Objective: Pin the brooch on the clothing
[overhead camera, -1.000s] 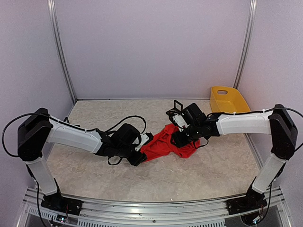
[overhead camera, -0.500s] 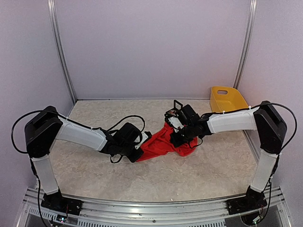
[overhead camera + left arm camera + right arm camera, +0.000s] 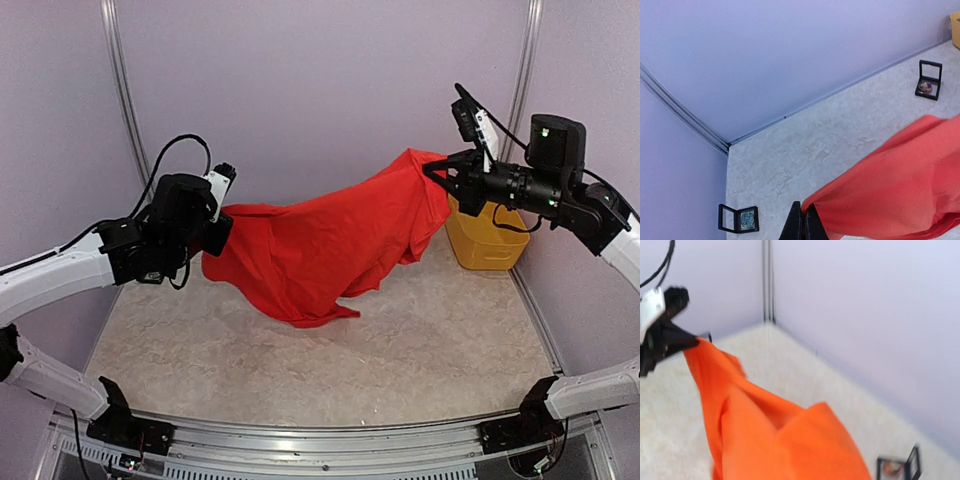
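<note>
We see both arms up high and spread wide apart. The left gripper (image 3: 220,222) sits out at the left, lower than the other, its fingers (image 3: 795,227) pressed together on the shirt (image 3: 320,240) edge. The right gripper (image 3: 432,168) is higher, points left, and pinches the shirt's other end.

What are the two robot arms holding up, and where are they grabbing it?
The red T-shirt, stretched in the air between them. The left jaws pinch its left end, the right jaws its higher right end.
</note>
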### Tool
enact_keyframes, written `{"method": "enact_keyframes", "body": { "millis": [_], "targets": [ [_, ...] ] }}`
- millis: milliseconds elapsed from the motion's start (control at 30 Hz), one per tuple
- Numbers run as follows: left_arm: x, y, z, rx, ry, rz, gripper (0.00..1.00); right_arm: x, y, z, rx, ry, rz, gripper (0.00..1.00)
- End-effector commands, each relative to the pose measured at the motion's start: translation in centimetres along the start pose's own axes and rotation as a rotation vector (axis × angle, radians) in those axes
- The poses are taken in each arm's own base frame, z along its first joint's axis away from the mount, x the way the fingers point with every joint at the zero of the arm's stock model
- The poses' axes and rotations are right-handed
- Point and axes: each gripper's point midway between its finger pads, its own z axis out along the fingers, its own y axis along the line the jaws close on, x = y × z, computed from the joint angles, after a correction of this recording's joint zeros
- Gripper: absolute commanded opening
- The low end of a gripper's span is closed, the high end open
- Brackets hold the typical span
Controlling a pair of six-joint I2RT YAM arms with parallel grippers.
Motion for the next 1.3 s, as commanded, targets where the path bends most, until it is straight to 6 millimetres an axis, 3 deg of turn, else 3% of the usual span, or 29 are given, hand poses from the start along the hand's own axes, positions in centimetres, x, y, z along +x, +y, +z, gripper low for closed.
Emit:
{"method": "enact_keyframes", "body": {
  "millis": [0, 133, 267, 400, 500, 567, 700, 833, 900, 967, 1033, 1100, 1167, 1233, 1267],
  "targets": [
    [-1.8, 5.4, -4.2, -0.101, -0.044, -0.045, 0.0, -0.3, 0.1, -2.6, 0.014, 0.012, -0.054, 0.0],
    [-2.7, 8.8, -7.3, -0.15, -0.098, -0.107, 0.0, -1.5, 0.6, -4.3, 0.005, -0.031, -0.069, 0.0],
    [-3.2, 10.5, -8.9, -0.171, -0.146, -0.135, 0.0, -1.8, -0.1, -4.5, 0.05, -0.05, -0.076, 0.0],
    [-3.2, 10.5, -8.0, -0.159, -0.147, -0.128, 0.0, -0.8, -1.0, -2.0, 0.066, -0.016, -0.077, 0.0],
    [-4.1, 11.1, -5.8, -0.154, -0.153, -0.122, 0.0, -1.8, -2.4, 1.0, 0.083, -0.027, -0.09, 0.0],
    [-5.5, 12.7, -3.7, -0.17, -0.159, -0.14, 0.0, -3.3, -3.9, 3.5, 0.1, -0.036, -0.103, 0.0],
    [-10.3, 16.5, -0.8, -0.236, -0.185, -0.174, 0.0, -8.9, -6.1, 7.5, 0.123, -0.095, -0.141, 0.0],
    [-14.9, 19.2, -0.7, -0.311, -0.26, -0.164, 0.0, -13.5, -6.1, 8.5, 0.094, -0.174, -0.192, 0.0],
    [-15.1, 19.9, -0.7, -0.337, -0.274, -0.172, 0.0, -14.0, -5.5, 8.5, 0.076, -0.203, -0.228, 0.0],
    [-13.5, 19.4, 0.1, -0.325, -0.246, -0.172, 0.0, -11.7, -4.6, 9.6, 0.038, -0.159, -0.267, 0.0],
    [-10.4, 17.7, 1.5, -0.288, -0.187, -0.166, 0.0, -7.9, -2.9, 11.2, -0.01, -0.068, -0.325, 0.0],
    [-6.3, 15.5, 2.9, -0.242, -0.117, -0.178, 0.0, -2.6, -0.7, 12.8, -0.092, 0.067, -0.408, 0.0],
    [-2.2, 13.2, 3.5, -0.182, -0.052, -0.214, 0.06, 4.1, 3.7, 13.8, -0.241, 0.226, -0.503, 0.0],
    [1.7, 10.2, 3.7, -0.106, 0.008, -0.25, 0.53, 11.2, 8.3, 14.2, -0.347, 0.385, -0.658, 0.0],
    [3.2, 9.1, 3.2, -0.079, 0.022, -0.263, 0.67, 14.1, 10.1, 14.5, -0.359, 0.449, -0.733, 0.0]
  ]
}}
